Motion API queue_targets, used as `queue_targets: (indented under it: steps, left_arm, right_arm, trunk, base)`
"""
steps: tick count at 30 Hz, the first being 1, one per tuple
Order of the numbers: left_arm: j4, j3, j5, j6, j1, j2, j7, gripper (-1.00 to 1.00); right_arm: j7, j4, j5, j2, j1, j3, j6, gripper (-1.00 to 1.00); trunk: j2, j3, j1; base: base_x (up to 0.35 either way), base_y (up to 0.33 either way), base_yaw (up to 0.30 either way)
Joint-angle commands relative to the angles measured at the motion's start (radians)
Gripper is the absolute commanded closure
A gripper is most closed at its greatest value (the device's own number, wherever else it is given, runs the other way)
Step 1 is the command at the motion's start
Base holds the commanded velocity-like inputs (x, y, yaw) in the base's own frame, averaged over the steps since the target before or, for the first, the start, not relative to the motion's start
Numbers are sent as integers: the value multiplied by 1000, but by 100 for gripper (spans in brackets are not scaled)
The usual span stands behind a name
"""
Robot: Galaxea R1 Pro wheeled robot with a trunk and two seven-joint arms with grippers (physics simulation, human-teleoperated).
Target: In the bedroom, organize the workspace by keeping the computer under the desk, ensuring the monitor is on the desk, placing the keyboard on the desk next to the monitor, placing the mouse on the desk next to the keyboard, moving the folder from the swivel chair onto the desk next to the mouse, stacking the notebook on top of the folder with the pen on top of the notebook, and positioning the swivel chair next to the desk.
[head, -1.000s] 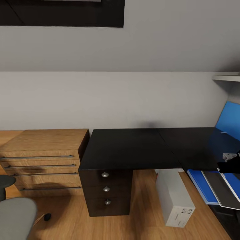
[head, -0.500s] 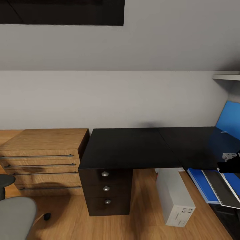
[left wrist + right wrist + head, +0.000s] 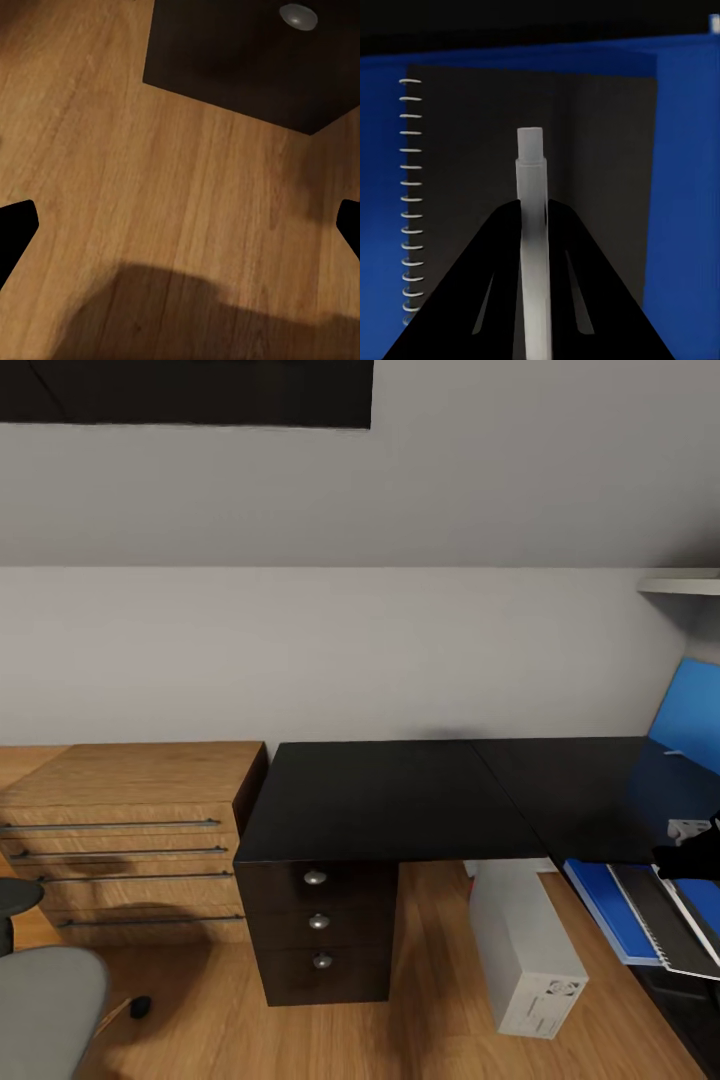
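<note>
The black desk (image 3: 400,800) stands against the wall, with drawers (image 3: 316,920) under its left end. Under it, on the floor, is the light grey computer (image 3: 525,950). At the right edge lies the blue folder (image 3: 600,910) with the dark grey spiral notebook (image 3: 655,920) on top. My right gripper (image 3: 700,855) hovers just above them. In the right wrist view it (image 3: 532,206) is shut on the whitish pen (image 3: 531,225), over the notebook (image 3: 472,187) and folder (image 3: 686,187). My left gripper (image 3: 180,225) is open over the wooden floor. Part of the grey swivel chair (image 3: 45,1010) shows at the lower left.
A low wooden chest with long metal handles (image 3: 120,830) stands left of the desk. A drawer knob (image 3: 298,15) appears near the left gripper. A blue panel (image 3: 690,715) and a white shelf (image 3: 680,585) are at the far right. Wooden floor (image 3: 200,1020) lies before the drawers.
The head view has tilted a little, so the whole picture sits slightly higher. The right gripper stays over the notebook; nothing else has moved.
</note>
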Motion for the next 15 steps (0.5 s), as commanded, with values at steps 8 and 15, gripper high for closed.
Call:
queue_targets:
  steps: [8, 15]
  left_arm:
    - [1, -2, 10, -4, -1, 0, -3, -100]
    - [1, -1, 10, -4, -1, 0, -3, -100]
  right_arm:
    - [-1, -2, -11, -1, -1, 8, 5, 100]
    - [-1, -2, -10, -1, -1, 8, 5, 100]
  trunk:
    - [-1, -1, 0]
    - [-29, -14, 15]
  base:
    - [0, 0, 0]
    - [0, 0, 0]
